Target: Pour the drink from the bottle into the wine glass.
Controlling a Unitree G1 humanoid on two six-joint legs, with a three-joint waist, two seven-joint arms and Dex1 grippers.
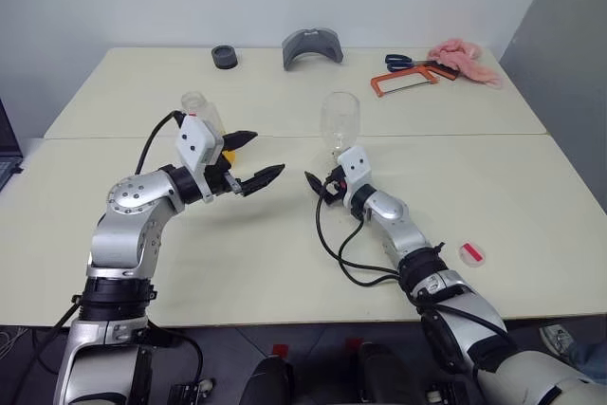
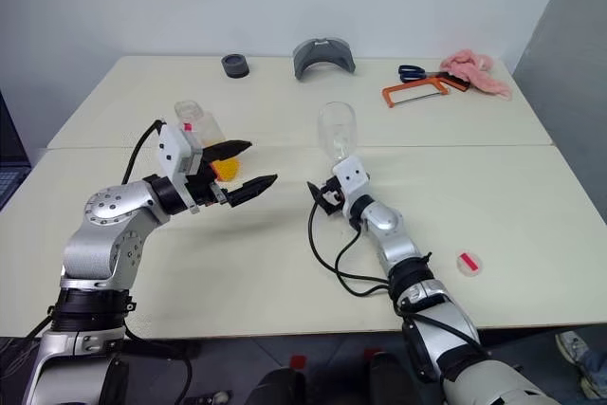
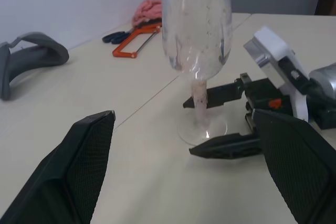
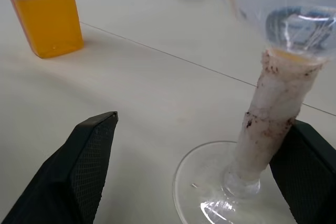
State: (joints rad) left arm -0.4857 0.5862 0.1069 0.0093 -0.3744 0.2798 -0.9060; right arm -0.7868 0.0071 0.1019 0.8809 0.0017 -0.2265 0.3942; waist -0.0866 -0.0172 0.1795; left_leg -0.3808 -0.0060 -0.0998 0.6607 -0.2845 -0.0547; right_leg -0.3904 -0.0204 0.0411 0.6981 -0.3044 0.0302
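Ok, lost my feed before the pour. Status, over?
Left gripper open, empty, hovering by the bottle. Right gripper open around the wine glass stem, not clamped. Drink in bottle. Path between them clear.

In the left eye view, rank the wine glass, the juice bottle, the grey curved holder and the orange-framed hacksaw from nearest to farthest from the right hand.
1. Clear stemmed wine glass: directly at the right hand, its stem between the open fingers.
2. Small clear plastic bottle of orange drink: to its left, behind the left hand.
3. Orange-framed hacksaw: far side, to the right.
4. Grey curved holder: far edge, centre. Ranks 3 and 4 are close.
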